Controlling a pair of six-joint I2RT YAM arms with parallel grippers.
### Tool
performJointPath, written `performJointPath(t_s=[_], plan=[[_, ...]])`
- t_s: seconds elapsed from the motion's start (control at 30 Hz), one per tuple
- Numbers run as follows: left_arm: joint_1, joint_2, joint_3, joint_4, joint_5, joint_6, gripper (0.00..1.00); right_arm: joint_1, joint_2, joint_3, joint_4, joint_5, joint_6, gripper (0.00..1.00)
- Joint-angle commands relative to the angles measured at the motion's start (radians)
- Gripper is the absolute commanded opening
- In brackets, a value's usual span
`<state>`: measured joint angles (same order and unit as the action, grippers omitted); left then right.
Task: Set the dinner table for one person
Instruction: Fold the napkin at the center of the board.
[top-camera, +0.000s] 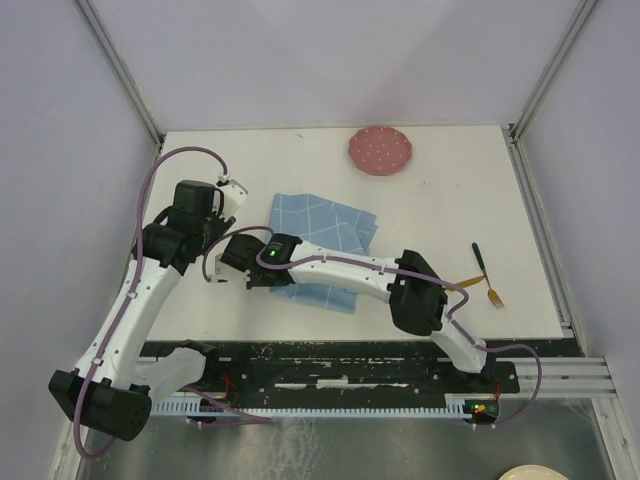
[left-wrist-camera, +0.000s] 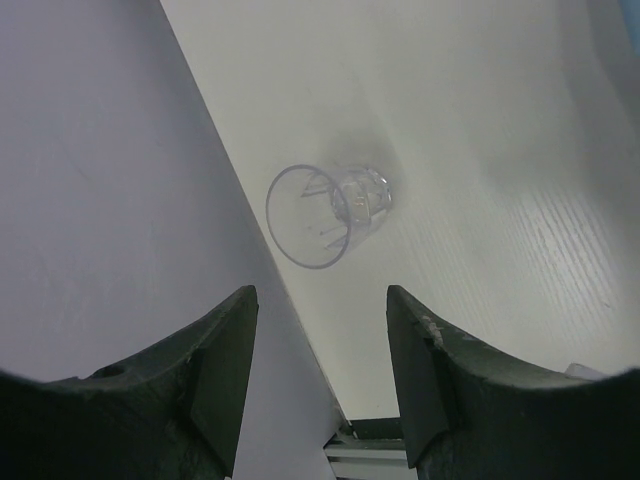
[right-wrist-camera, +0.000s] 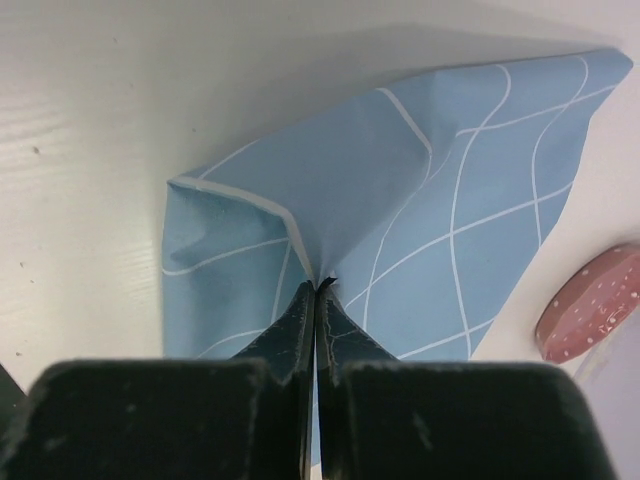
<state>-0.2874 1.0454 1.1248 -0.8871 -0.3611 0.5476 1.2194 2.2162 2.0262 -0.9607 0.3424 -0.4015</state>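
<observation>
The dinner table (top-camera: 450, 215) is a wide white tabletop. A blue cloth placemat (top-camera: 325, 240) with white grid lines lies rumpled near its middle. My right gripper (right-wrist-camera: 317, 285) is shut on a raised fold of the placemat (right-wrist-camera: 400, 200), which pulls up into a peak at the fingertips. A pink dotted plate (top-camera: 380, 151) sits at the back. A fork (top-camera: 488, 276) with a dark handle and gold tines lies at the right. A clear glass (left-wrist-camera: 325, 215) stands upright by the left wall. My left gripper (left-wrist-camera: 320, 300) is open and empty, short of the glass.
Grey walls (left-wrist-camera: 100, 200) enclose the table on the left, back and right. The glass stands almost against the left wall. The plate's edge (right-wrist-camera: 590, 305) shows just to the right of the placemat. A black rail (top-camera: 350, 352) runs along the near edge.
</observation>
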Motion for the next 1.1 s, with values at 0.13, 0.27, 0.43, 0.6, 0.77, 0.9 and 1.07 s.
performJointPath(t_s=[0.13, 0.27, 0.43, 0.6, 0.77, 0.9, 1.07], plan=[[-0.002, -0.040, -0.005, 0.055, -0.023, 0.043, 0.61, 0.050, 0.064, 0.131, 0.020, 0.020, 0.023, 0.02], [-0.001, -0.038, 0.007, 0.082, -0.068, 0.063, 0.61, 0.046, -0.001, 0.047, 0.079, 0.159, 0.027, 0.13], [0.000, -0.021, 0.040, 0.113, -0.126, 0.075, 0.64, -0.012, -0.184, -0.161, 0.157, 0.269, 0.025, 0.54], [-0.002, -0.019, 0.067, 0.111, -0.120, 0.063, 0.66, -0.098, -0.375, -0.337, 0.266, 0.384, -0.081, 0.63], [-0.004, -0.002, 0.074, 0.042, 0.009, 0.023, 0.67, -0.283, -0.450, -0.369, 0.284, 0.383, -0.109, 0.64], [-0.039, 0.005, 0.006, 0.001, 0.023, 0.039, 0.66, -0.457, -0.525, -0.474, 0.332, 0.325, -0.117, 0.64], [-0.069, -0.026, -0.035, -0.067, 0.200, 0.078, 0.67, -0.645, -0.651, -0.651, 0.431, 0.167, -0.164, 0.70]])
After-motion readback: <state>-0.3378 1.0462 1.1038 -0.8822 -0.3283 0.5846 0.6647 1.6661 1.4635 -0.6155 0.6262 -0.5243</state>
